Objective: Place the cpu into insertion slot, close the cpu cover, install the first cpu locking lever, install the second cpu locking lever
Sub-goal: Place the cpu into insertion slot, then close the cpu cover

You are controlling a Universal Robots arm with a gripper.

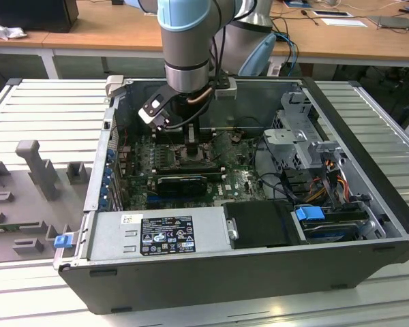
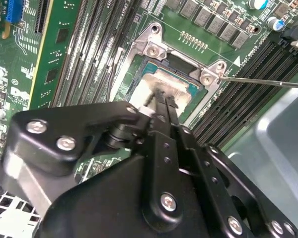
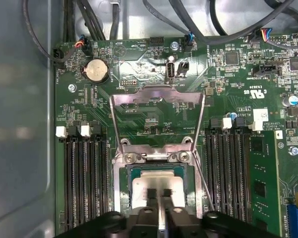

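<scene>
The cpu [image 3: 156, 181] lies flat in the insertion slot [image 3: 130, 171], its pale face up inside the dark frame. The cpu cover [image 3: 159, 94] stands swung open, away from the socket, hinged at the socket's edge. My gripper [image 3: 159, 194] hangs right over the cpu [image 2: 176, 84], its two fingers close together and nothing between them, tips at the chip's face. A thin wire locking lever [image 2: 258, 81] sticks out free beside the socket, also visible in the first wrist view as a locking lever [image 3: 203, 183]. In the exterior view my gripper [image 1: 193, 139] reaches down into the open computer case.
Long black memory slots [image 3: 84, 173] flank the socket on both sides. A green expansion card [image 3: 268, 183] stands beside them. Cables [image 3: 154, 15] run along the board's edge. The power supply [image 1: 157, 231] and drive cage [image 1: 307, 129] crowd the case.
</scene>
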